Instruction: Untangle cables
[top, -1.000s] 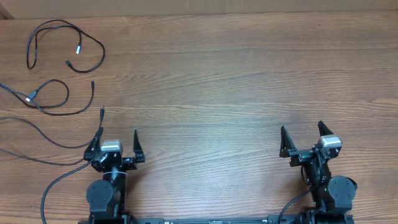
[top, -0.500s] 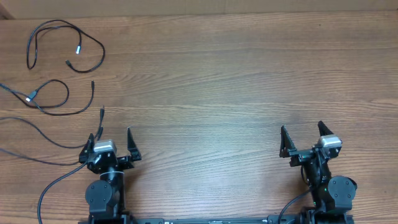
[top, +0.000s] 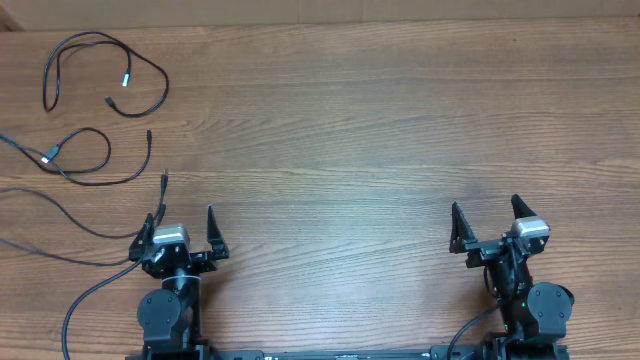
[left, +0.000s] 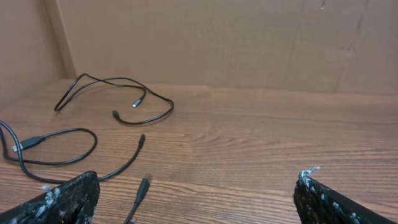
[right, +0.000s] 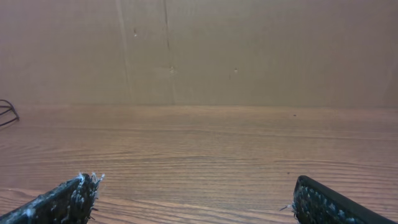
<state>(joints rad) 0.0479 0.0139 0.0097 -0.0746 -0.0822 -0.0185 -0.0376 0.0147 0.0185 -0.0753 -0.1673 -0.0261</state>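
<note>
The cables lie at the far left of the table. One black looped cable (top: 166, 85) (left: 163, 114) has a silver-tipped plug (left: 138, 102). A second cable (top: 100, 183) (left: 87, 146) curls nearer to me, apart from the first. A third cable's plug end (top: 164, 179) (left: 144, 185) points away just ahead of my left fingers, inside the left one. My left gripper (top: 184, 213) (left: 198, 177) stands open and holds nothing. My right gripper (top: 485, 204) (right: 196, 180) is open too, over bare wood at the near right, far from the cables.
Longer black cords (top: 60, 215) run in from the table's left edge toward the left arm's base. A brown cardboard wall (left: 249, 43) (right: 205, 50) closes off the far side of the wooden table (top: 350, 150).
My left gripper has swung a little to the left. The right arm and the cables have not moved.
</note>
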